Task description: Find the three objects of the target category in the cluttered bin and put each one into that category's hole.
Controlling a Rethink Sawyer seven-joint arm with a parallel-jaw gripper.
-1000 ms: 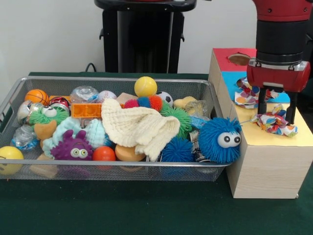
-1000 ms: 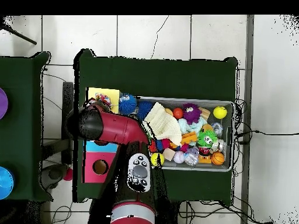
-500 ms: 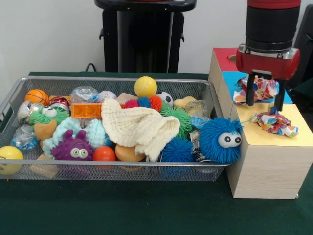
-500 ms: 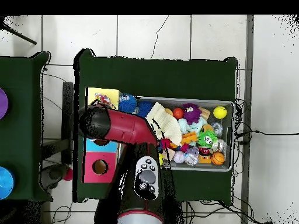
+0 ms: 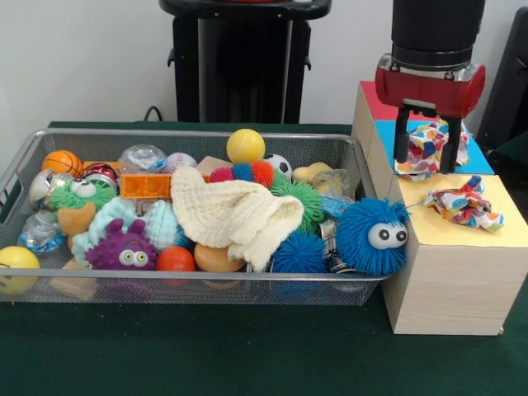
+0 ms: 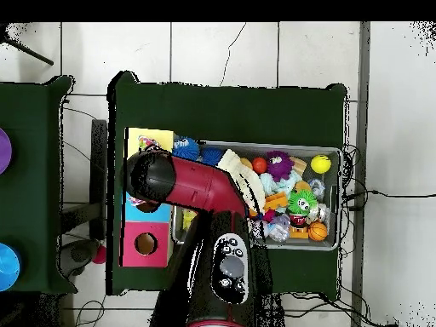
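My gripper [image 5: 426, 162] hangs open and empty over the blue section of the wooden box [image 5: 445, 280]. A patterned cloth [image 5: 422, 147] lies bunched on that blue section, right behind the fingers. A second patterned cloth [image 5: 462, 205] lies apart from the gripper on the yellow section [image 5: 495, 233]. In the wire bin [image 5: 190, 280] a cream knitted cloth [image 5: 235, 213] is draped over the toys. From overhead the arm [image 6: 183, 183] covers the gripper and the middle of the box; the red section's hole [image 6: 146, 244] shows.
The bin holds several balls, spiky toys and a purple monster [image 5: 122, 247]. A blue fuzzy ball with eyes [image 5: 371, 235] bulges at the bin's end against the box. The bin [image 6: 334, 153] lies beside the box on the green table [image 6: 230, 111].
The gripper has risen and moved left in the front view, from over the yellow section to over the blue one. The patterned cloth stayed on the yellow section.
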